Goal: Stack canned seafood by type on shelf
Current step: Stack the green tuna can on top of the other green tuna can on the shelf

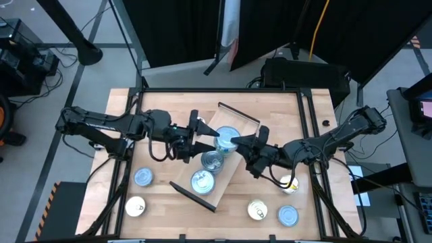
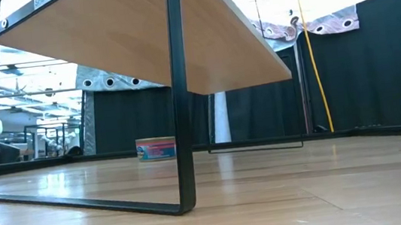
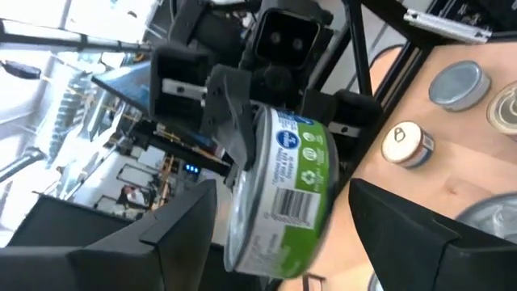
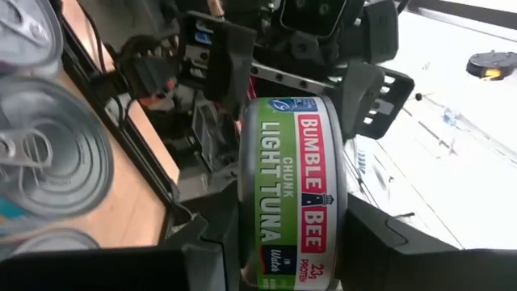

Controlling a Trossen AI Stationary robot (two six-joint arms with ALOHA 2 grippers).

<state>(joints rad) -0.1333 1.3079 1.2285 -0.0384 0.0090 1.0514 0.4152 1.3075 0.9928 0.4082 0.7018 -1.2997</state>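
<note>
Handover mid-air above shelf (image 1: pixel 233 121), frame centre in high view. Right gripper (image 4: pixel 283 242) jaws clamp tuna tin (image 4: pixel 292 194) by its rim; left gripper (image 3: pixel 279 234) jaws stand spread either side of same tin, not touching, so right now carries it.

Three tins (image 1: pixel 208 170) already on shelf below, crowding set-down spot. Loose tins (image 1: pixel 273 212) on desk (image 1: pixel 283 108), lower part of frame.

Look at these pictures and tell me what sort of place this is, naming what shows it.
Most likely a robotics lab or test workshop, not a shop. Black curtains close off a wooden table in a dark metal frame, cables trail over the bare floor, and tins lie scattered round a small shelf.
</note>
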